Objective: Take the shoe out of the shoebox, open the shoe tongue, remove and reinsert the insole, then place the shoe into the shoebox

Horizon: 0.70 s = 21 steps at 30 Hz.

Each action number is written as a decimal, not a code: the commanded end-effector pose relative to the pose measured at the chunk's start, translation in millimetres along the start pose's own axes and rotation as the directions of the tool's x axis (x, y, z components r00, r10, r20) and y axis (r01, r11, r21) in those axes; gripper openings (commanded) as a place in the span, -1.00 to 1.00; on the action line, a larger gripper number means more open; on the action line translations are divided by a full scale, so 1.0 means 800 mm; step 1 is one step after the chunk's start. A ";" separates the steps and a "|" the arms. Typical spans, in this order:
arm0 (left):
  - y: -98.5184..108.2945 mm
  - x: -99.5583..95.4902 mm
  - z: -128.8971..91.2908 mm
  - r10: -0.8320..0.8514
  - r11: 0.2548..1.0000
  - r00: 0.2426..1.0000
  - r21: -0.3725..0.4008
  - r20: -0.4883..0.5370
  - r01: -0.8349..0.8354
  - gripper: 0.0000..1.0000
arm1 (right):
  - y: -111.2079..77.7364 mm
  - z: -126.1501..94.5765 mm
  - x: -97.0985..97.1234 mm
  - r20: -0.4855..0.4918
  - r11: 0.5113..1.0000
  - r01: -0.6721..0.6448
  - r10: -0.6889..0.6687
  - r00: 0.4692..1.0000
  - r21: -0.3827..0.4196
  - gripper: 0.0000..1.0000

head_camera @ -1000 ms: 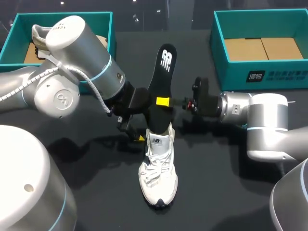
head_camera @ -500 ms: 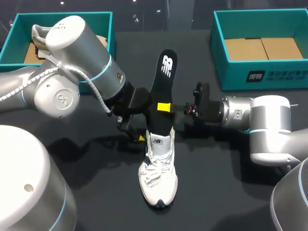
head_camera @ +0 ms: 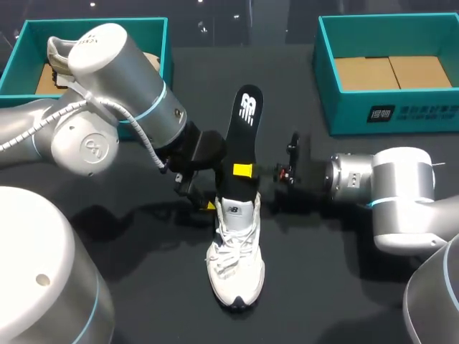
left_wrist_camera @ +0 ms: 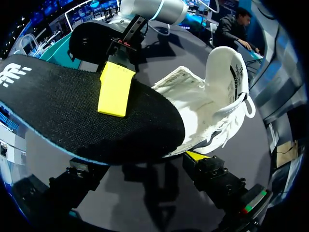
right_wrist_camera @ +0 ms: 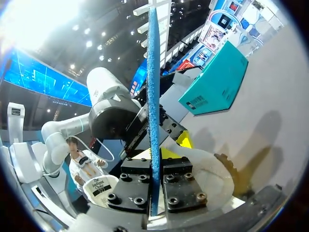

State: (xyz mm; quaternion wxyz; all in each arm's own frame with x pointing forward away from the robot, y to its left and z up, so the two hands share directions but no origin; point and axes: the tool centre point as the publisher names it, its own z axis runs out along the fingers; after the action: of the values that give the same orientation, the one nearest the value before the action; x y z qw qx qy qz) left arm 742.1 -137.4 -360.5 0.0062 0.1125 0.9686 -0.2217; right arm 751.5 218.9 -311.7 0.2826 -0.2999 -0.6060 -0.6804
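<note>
Silver-grey cylindrical links form the left arm and the right arm, with rounded joint caps and thin light-blue rings at the seams. A white ribbed cable loops around the left arm's wrist. The right gripper has black, screw-fastened finger blocks and yellow tips.

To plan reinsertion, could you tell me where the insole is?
Head view, table centre: the black insole stands with its lower end in the white sneaker, pinched by the right gripper.
</note>
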 end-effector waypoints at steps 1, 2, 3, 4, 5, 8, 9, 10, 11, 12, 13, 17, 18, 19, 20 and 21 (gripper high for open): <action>-0.001 -0.001 0.000 0.001 1.000 1.000 -0.002 -0.002 -0.001 1.00 | -0.014 0.005 0.003 0.015 1.000 -0.005 0.005 1.000 0.003 -1.00; -0.001 -0.001 0.000 0.001 1.000 1.000 -0.002 -0.002 -0.001 1.00 | -0.016 0.005 0.004 0.017 1.000 -0.007 0.007 1.000 0.005 -1.00; -0.001 -0.001 0.000 0.001 1.000 1.000 -0.002 -0.002 -0.001 1.00 | -0.018 0.005 0.005 0.020 1.000 -0.009 0.009 1.000 0.005 -1.00; -0.001 -0.001 0.000 0.001 1.000 1.000 -0.002 -0.002 -0.001 1.00 | -0.020 0.004 0.006 0.021 1.000 -0.011 0.010 1.000 0.005 -1.00; -0.001 -0.001 0.000 0.001 1.000 1.000 -0.002 -0.002 -0.001 1.00 | -0.022 0.003 0.006 0.023 1.000 -0.013 0.012 1.000 0.004 -1.00; -0.001 -0.001 0.000 0.001 1.000 1.000 -0.002 -0.002 -0.001 1.00 | -0.028 0.001 0.006 0.036 1.000 -0.027 0.026 0.999 0.003 -1.00; -0.001 -0.001 0.000 0.001 1.000 1.000 -0.002 -0.002 -0.001 1.00 | -0.030 0.000 0.006 0.045 0.999 -0.034 0.033 0.998 0.006 -1.00; -0.001 -0.001 0.000 0.001 1.000 1.000 -0.002 -0.002 -0.001 1.00 | -0.033 -0.001 0.006 0.057 0.999 -0.040 0.039 0.998 0.012 -1.00; -0.001 -0.001 0.000 0.001 1.000 1.000 -0.002 -0.002 -0.001 1.00 | -0.036 -0.002 0.006 0.061 0.999 -0.043 0.042 0.997 0.014 -1.00; -0.001 -0.001 0.000 0.001 1.000 1.000 -0.002 -0.002 -0.001 1.00 | -0.037 -0.003 0.006 0.062 0.999 -0.045 0.044 0.997 0.015 -1.00; -0.001 -0.001 0.000 0.001 1.000 1.000 -0.002 -0.002 -0.001 1.00 | -0.039 -0.004 0.007 0.072 0.998 -0.051 0.049 0.996 0.021 -1.00; -0.001 -0.001 0.000 0.001 1.000 1.000 -0.002 -0.002 -0.001 1.00 | -0.047 -0.009 0.008 0.091 0.998 -0.061 0.059 0.994 0.026 -1.00; -0.001 -0.001 0.000 0.001 1.000 1.000 -0.002 -0.002 -0.001 1.00 | -0.049 -0.010 0.009 0.091 0.998 -0.062 0.059 0.994 0.026 -1.00; -0.001 -0.001 0.000 0.001 1.000 1.000 -0.002 -0.002 -0.001 1.00 | -0.051 -0.010 0.009 0.096 0.998 -0.064 0.061 0.993 0.027 -1.00; -0.001 -0.001 0.000 0.001 1.000 1.000 -0.002 -0.002 -0.001 1.00 | -0.054 -0.011 0.009 0.101 0.997 -0.066 0.063 0.993 0.029 -1.00; -0.001 -0.001 0.000 0.001 1.000 1.000 -0.002 -0.002 -0.001 1.00 | -0.056 -0.011 0.010 0.101 0.997 -0.067 0.064 0.993 0.029 -1.00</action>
State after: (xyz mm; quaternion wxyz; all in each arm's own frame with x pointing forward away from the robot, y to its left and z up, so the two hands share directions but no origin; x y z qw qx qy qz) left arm 742.1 -137.4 -360.5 0.0062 0.1125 0.9686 -0.2216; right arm 722.1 216.1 -332.2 0.2816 -0.3451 -0.6206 -0.6454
